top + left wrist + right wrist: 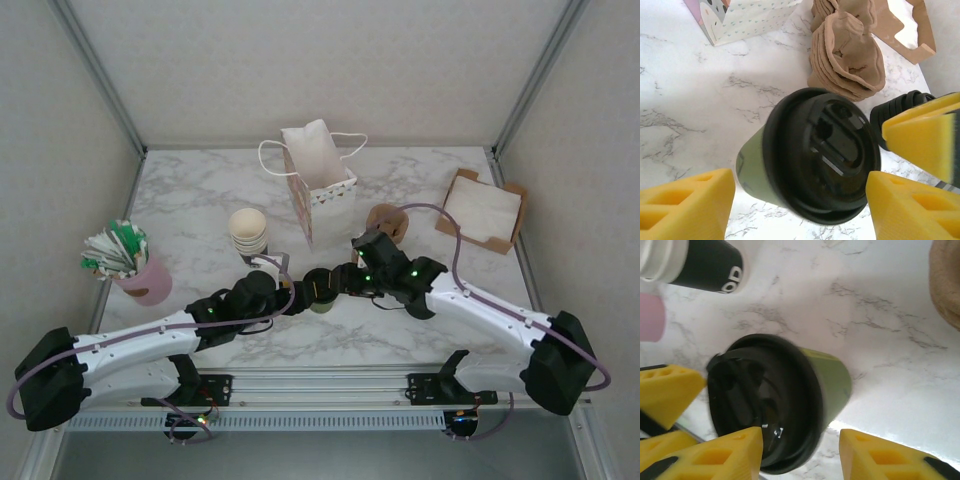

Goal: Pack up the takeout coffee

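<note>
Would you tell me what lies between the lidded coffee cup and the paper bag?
Bare marble table separates cup and bag, seen in the left wrist view.

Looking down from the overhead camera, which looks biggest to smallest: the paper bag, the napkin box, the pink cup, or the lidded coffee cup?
1. paper bag
2. napkin box
3. pink cup, though with the packets sticking out of it, it looks about as big as the napkin box
4. lidded coffee cup, partly covered

Left pincer (800, 189): yellow wedge fingers (685, 205), triangular cut-outs.
Right pincer (800, 436): matching yellow fingers (890, 455).
Behind pincers: left arm (140, 338), right arm (482, 308), white shells, black joints, green lights (410, 272).
Cables (455, 250): lilac, trailing back from each pincer.
</note>
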Available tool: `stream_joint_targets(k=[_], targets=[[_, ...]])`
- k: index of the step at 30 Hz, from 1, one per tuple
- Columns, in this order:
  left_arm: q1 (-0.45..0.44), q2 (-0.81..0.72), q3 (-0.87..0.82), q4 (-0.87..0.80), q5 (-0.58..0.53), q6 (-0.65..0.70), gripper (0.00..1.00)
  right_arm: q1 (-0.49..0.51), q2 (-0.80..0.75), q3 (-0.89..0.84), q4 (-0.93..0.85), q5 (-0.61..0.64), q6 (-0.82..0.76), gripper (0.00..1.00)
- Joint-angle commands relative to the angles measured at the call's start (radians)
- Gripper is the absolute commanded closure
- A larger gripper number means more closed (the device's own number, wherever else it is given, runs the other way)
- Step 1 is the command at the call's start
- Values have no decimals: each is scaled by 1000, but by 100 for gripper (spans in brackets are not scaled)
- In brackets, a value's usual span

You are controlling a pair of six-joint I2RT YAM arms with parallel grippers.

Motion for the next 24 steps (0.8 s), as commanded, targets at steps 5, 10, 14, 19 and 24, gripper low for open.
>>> stream_joint_targets(k=[5, 10, 14, 19, 24], targets=[[29, 3, 22, 13, 75, -15, 37, -6, -66, -118, 121, -87, 80, 65], [36, 12, 22, 19, 92, -14, 40, -6, -85, -162, 162, -94, 111, 75], [40, 25, 21, 24, 100, -14, 42, -5, -80, -173, 170, -87, 115, 76], [42, 36, 17, 27, 103, -15, 42, -5, -61, -171, 184, -81, 117, 73], [43, 39, 10, 32, 103, -18, 43, -5, -45, -180, 206, -82, 123, 73]])
